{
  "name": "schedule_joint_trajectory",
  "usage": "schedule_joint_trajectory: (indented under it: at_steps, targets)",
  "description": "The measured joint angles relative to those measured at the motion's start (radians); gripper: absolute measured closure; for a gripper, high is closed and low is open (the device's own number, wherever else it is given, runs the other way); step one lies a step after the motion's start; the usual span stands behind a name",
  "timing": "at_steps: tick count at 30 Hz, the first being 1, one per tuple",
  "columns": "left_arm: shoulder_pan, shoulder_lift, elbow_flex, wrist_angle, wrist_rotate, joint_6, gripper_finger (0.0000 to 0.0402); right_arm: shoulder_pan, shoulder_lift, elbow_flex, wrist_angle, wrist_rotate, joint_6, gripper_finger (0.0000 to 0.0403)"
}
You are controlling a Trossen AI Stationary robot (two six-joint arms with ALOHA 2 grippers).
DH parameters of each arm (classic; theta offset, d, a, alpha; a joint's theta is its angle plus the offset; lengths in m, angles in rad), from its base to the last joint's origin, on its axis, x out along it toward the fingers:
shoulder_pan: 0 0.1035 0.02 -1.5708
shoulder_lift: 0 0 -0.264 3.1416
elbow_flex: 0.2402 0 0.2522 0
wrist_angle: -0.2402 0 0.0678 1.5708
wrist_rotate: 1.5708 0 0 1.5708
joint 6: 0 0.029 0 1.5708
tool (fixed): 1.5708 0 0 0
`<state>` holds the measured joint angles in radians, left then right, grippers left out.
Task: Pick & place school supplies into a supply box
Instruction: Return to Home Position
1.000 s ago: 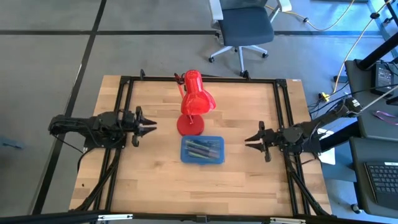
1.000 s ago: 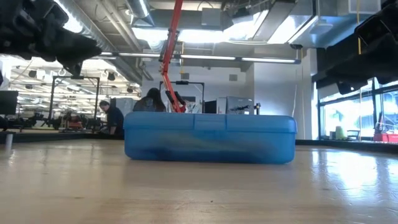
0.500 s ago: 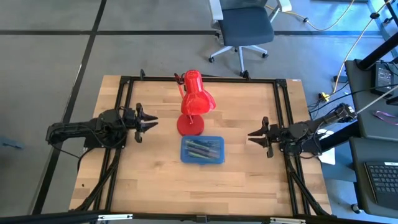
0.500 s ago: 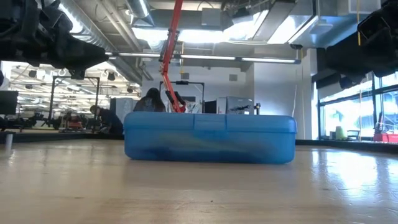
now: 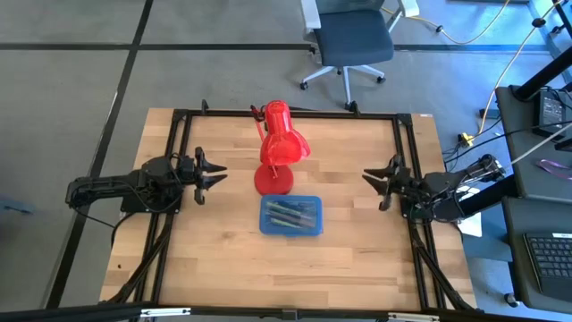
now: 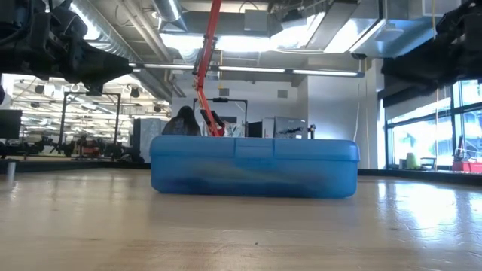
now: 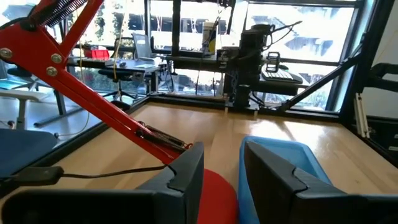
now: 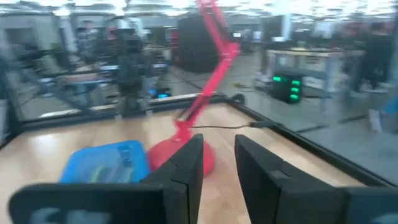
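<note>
Blue supply box closed mid-table — left gripper, right gripper splayed either side

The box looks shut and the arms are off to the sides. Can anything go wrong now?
Possibly. The red lamp stands tall right beside the blue box, between the open left hand and right hand; an arm swinging inward might tip it onto the box. Its black cable lies on the table and could snag.

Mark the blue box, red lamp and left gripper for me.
blue box [image 5: 290, 216]: high view, middle of its top.
red lamp [image 5: 284, 143]: high view, on the shade.
left gripper [image 5: 218, 174]: high view, between its fingertips.
</note>
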<state>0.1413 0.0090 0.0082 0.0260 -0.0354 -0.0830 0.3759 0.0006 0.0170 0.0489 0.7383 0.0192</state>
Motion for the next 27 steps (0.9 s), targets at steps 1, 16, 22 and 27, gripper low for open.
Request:
schedule_joint_trajectory:
  at_steps: [1, 16, 22, 27]
  targets:
    - [0.000, 0.000, 0.000, 0.000, 0.001, 0.000, 0.0293, 0.000, 0.001, 0.000, 0.001, -0.030, -0.004, 0.0306]
    - [0.000, 0.000, 0.000, 0.000, 0.001, 0.000, 0.0291, 0.000, 0.003, 0.000, 0.002, -0.197, -0.128, 0.0306]
    - [0.000, 0.000, 0.000, 0.000, 0.001, 0.000, 0.0293, 0.000, 0.003, 0.000, 0.005, -0.165, -0.214, 0.0306]
    - [0.000, 0.000, 0.000, 0.000, 0.002, 0.000, 0.0294, 0.000, 0.003, 0.000, 0.005, -0.166, -0.150, 0.0306]
